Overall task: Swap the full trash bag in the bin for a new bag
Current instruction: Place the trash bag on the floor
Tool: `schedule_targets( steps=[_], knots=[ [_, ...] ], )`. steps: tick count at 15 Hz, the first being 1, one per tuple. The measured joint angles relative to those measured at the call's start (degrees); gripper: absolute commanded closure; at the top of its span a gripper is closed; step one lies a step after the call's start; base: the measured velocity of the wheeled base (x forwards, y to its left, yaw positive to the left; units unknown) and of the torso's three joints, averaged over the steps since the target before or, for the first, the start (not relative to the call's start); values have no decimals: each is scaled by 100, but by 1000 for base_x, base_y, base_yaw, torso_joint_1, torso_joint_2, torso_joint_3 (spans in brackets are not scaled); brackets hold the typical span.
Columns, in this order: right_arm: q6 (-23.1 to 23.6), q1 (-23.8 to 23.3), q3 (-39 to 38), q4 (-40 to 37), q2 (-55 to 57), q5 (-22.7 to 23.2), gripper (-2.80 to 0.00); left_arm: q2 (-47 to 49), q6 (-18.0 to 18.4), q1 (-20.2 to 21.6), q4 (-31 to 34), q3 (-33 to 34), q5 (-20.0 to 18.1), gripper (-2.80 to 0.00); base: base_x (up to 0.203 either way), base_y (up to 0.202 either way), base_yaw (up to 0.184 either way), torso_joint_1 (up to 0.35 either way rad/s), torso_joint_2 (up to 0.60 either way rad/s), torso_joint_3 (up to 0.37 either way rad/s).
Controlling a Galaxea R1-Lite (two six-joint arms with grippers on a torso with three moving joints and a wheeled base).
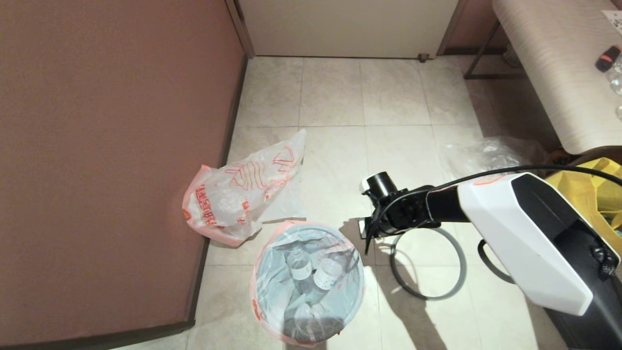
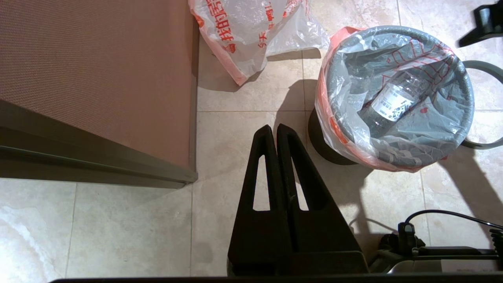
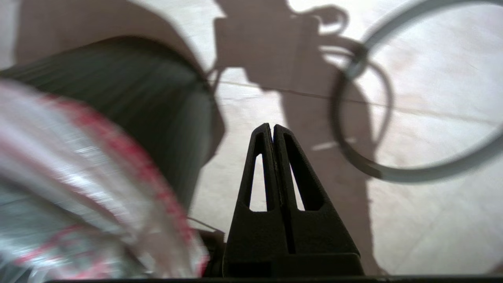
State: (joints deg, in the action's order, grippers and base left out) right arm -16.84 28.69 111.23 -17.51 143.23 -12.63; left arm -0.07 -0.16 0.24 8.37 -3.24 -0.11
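bins 1 (image 1: 307,282) | printed bags 2 (image 1: 243,194) | bottles 2 (image 1: 299,265) | grey rings 1 (image 1: 427,262)

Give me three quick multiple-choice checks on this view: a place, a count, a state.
1. Where is the loose grey plastic ring?
A. on the floor beside the round black plastic bin
B. on the bin
C. on the bench

2. How many labelled bottles show in the milky-white full bag?
A. none
B. two
C. five

3. The right gripper is:
A. open
B. shut, empty
C. shut on the ring

A: the ring lies on tiles.
B: two white labels show.
B: fingers together, holding nothing.
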Motion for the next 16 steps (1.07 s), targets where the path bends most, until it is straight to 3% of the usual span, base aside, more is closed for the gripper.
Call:
schedule_targets(
  steps=[2,6,11,16],
  knots=[
    [-376,-183,-474,-21,-280,18,0,0,0,0,0,0,0,0,0,0,0,0,0,0],
    [-1078,-478,-1251,-31,-980,719,0,0,-1,2,5,0,0,0,0,0,0,0,0,0],
    [-1027,80,-2377,-13,-2003,814,0,0,0,-1,5,0,1,0,0,0,0,0,0,0],
    [-598,807,-2417,299,-2269,740,0,0,0,-2,6,0,1,0,0,0,0,0,0,0]
  ],
)
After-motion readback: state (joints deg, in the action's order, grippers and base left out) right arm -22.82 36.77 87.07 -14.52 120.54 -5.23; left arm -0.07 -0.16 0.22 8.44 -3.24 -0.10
